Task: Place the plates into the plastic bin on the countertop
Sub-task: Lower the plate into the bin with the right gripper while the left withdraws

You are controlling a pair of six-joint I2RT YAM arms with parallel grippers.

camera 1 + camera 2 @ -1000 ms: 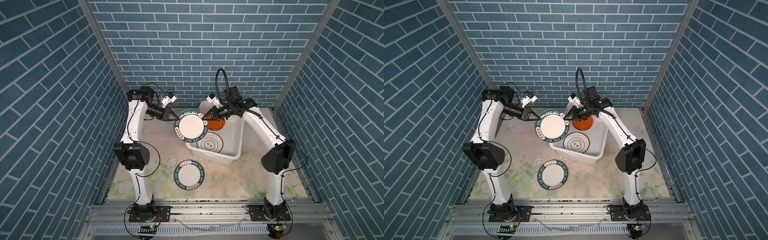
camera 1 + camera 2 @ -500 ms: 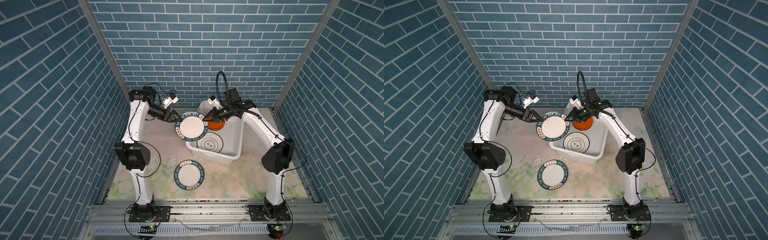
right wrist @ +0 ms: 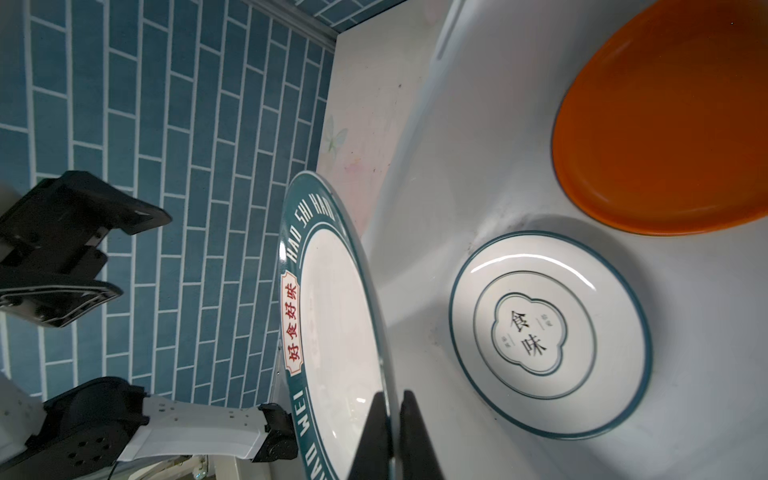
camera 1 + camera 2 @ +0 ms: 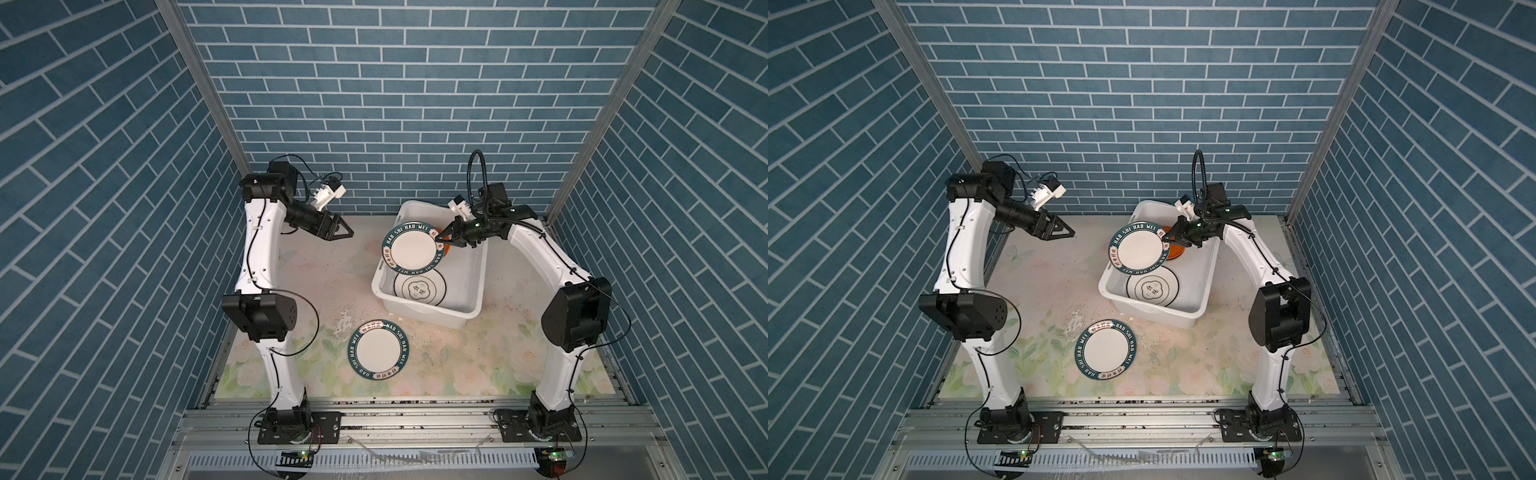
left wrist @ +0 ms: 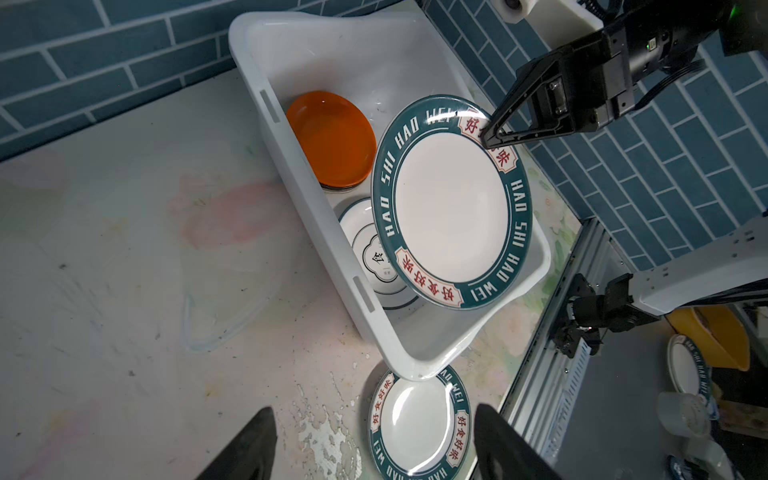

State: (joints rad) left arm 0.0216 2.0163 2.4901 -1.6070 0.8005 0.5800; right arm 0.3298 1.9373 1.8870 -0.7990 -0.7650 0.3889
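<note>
The right gripper [image 3: 392,415] has its jaws clenched on the edge of a round white plate with a lettered dark-green rim [image 4: 413,249], held tilted over the left side of the large white rectangular plastic bin [image 4: 428,316]. A white black-rimmed round plate [image 3: 548,340] and an orange round plate [image 5: 332,139] lie inside the bin. The left gripper [image 4: 348,232] hangs released and empty, well apart, above the pale flower-printed countertop [image 4: 316,274]. A second white plate with a lettered dark-green rim [image 4: 379,350] lies flat there, just in front of the bin

Bright, even overhead light; wrist corners perhaps dim.
</note>
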